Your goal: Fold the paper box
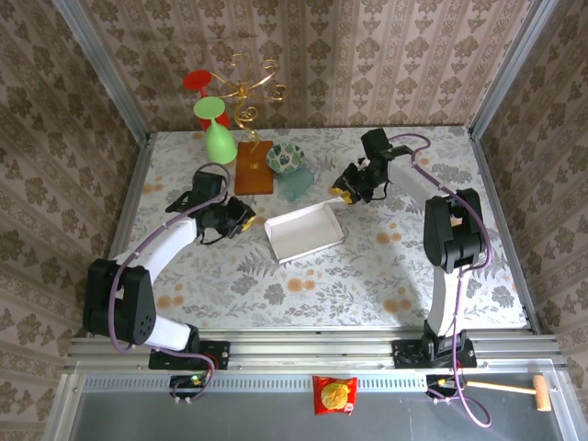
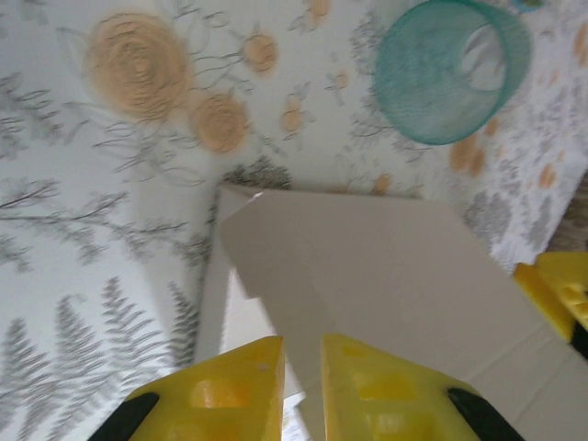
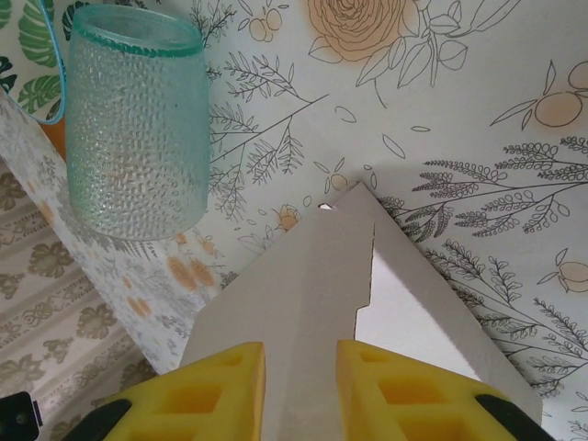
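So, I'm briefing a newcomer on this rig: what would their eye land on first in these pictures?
Most likely the paper box in the middle of the table, a pale tray with raised walls, flanked by the yellow left claw and right claw. Next, the bright green goblet and red goblet beside a curly gold stand at the far left.

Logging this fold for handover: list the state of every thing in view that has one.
paper box: partly folded into a shallow open tray, not held.
left fingers: part open near a box wall.
right fingers: part open near a box flap.
teal cup: empty, apart from the box.
green goblet: standing at the back, untouched.
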`<state>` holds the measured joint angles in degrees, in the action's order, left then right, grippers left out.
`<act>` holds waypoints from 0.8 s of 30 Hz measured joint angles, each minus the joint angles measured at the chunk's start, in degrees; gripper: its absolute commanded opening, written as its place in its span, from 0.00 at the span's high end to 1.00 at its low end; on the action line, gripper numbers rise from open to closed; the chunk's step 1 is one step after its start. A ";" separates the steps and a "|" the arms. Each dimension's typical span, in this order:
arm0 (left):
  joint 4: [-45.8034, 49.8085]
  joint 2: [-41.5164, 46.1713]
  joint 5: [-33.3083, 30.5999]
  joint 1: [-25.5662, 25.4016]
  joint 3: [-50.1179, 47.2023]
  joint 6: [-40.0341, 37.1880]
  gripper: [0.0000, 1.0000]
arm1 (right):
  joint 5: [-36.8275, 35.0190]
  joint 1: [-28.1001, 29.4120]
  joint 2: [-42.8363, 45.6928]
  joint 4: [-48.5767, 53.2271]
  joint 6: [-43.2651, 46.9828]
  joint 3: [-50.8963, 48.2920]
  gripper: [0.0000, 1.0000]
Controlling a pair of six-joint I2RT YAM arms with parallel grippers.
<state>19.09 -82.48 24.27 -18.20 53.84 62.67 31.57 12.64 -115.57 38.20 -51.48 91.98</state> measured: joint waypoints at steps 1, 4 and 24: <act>-1.29 -0.46 0.13 -0.33 0.00 0.72 0.82 | 0.44 0.00 0.00 -0.59 -0.39 -0.35 0.71; -5.42 -2.91 0.70 -1.88 0.00 3.28 0.80 | 2.21 0.02 0.07 -2.60 -2.67 -2.34 0.71; -14.23 -4.94 0.11 -5.88 -0.52 12.04 0.64 | 5.77 1.46 4.02 -6.93 -10.27 -9.25 0.69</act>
<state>4.86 -87.42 24.38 -24.08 53.32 74.72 37.34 14.11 -111.55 31.27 -61.76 82.74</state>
